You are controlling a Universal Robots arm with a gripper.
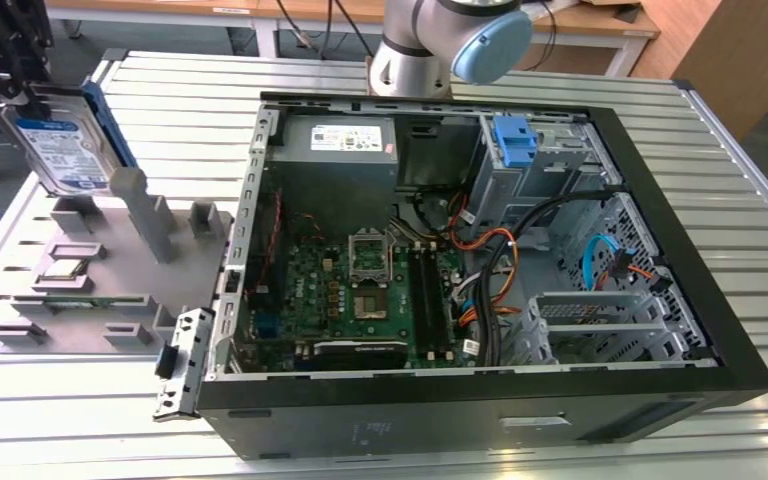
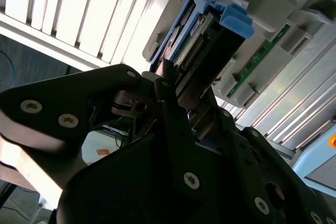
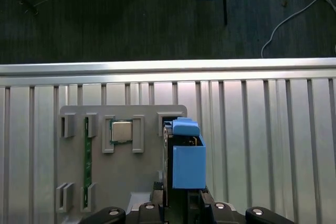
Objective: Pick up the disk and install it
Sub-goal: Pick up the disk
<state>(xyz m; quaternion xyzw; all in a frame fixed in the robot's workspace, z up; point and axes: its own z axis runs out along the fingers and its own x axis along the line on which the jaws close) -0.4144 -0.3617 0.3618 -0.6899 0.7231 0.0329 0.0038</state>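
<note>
Gripper (image 2: 184, 85) closed on the disk (image 2: 198, 43), black fingers (image 2: 164, 77) pressed to both flat faces; in the second wrist view the blue rails run along the disk's edges. In the exterior view the disk (image 1: 61, 145) stands near upright, slightly tilted, label facing the camera, at the far end of the exterior view's left, above the grey tray (image 1: 104, 290). Cannot tell whether its lower end is touching the tray's slot or clear of it. In the first wrist view the disk shows edge-on at one side of the tray, just beside a square processor chip (image 3: 122, 131) seated between low posts; a green memory stick (image 3: 86, 156) lies along the tray, further off. Tray rests on a slatted metal table (image 1: 357, 75). Open computer case (image 1: 491, 420) lies on its side just beside the tray, toward the exterior view's right, well apart from the disk; motherboard (image 1: 357, 280) exposed, light blue bracket (image 1: 518, 140) in the far corner bay. Arm's base (image 1: 424, 45) stands behind the case
</note>
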